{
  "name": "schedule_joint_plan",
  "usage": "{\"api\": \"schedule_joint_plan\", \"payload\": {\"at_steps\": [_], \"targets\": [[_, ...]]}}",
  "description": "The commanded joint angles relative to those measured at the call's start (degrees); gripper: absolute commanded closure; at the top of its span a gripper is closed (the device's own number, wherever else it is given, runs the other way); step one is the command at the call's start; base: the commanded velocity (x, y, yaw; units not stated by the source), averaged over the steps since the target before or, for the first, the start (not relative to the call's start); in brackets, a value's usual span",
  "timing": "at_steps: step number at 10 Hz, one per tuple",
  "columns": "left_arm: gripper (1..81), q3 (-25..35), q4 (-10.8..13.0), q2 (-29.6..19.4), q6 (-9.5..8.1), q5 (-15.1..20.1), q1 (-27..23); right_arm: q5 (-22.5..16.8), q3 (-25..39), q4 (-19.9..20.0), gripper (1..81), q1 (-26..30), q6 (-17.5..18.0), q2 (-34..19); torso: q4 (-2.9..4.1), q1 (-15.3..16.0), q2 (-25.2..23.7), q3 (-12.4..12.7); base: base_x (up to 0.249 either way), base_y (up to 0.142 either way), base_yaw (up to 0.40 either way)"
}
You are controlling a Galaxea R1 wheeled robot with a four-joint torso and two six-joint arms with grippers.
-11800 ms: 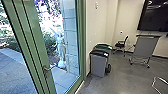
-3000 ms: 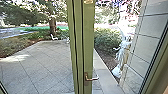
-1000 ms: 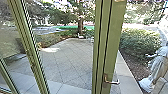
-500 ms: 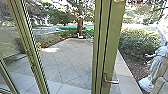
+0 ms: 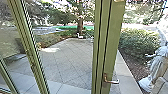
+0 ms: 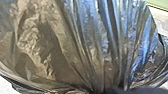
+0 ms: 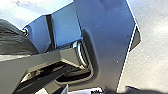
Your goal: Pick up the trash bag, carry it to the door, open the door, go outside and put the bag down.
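Observation:
The green-framed glass door (image 5: pixel 110 45) stands upright right of centre in the head view, with its metal lever handle (image 5: pixel 111 81) low on the frame. Dark, shiny trash bag (image 6: pixel 60 42) plastic spreads broadly across the left wrist view. Its folds draw together at my left gripper (image 6: pixel 120 90), which is shut on the bag's gathered part. Part of the dark bag (image 7: pixel 15 37) also appears in the right wrist view, beside the robot's own plate and jointed bar. How my right gripper stands cannot be made out.
Another green frame post (image 5: pixel 31 57) slants down at the left. Beyond the glass lie a paved yard (image 5: pixel 67 60), a tree (image 5: pixel 80 25) and bushes (image 5: pixel 140 43). A pale statue (image 5: pixel 156 68) stands outside at the right.
Since the earliest picture the robot has turned left, from the bins and chair toward the yard; it turned further after the second. Over the last second the head view has barely altered.

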Motion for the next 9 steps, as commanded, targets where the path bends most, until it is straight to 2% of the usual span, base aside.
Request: {"api": "schedule_joint_plan", "payload": {"at_steps": [1,3,6,7,8,9], "targets": [[81.1,2.5,-0.4,-1.7,-0.13,4.8,-2.3,-3.8,12.9,-0.4,1.0,1.6,-0.2,-7.5,0.00,0.1,0.0,0.0,0.000,0.000,0.000],[81.1,8.1,-0.4,-5.0,-0.22,4.7,-2.2,-2.2,20.2,-0.3,1.0,1.1,-0.1,-12.2,0.00,0.1,0.0,0.0,0.000,0.000,0.000],[81.1,15.9,-0.8,-10.2,-0.30,4.2,-2.2,-1.8,29.9,0.1,1.0,1.0,0.0,-19.2,0.00,0.1,0.0,0.0,0.000,0.000,0.000],[81.1,17.3,-0.9,-11.2,-0.30,4.1,-2.2,-1.7,32.7,0.1,1.0,0.8,0.0,-21.3,0.00,0.1,0.0,0.0,0.000,0.000,0.000],[81.1,17.4,-0.7,-10.9,-0.30,4.1,-2.2,-1.3,39.2,-0.3,1.0,0.2,0.0,-25.0,0.00,0.1,0.0,0.0,0.000,0.000,0.000],[81.1,17.3,-0.5,-10.4,-0.30,4.1,-2.5,1.5,43.5,-0.5,1.0,-0.6,0.0,-27.6,0.00,0.1,0.0,0.0,0.000,0.000,0.000]]}}
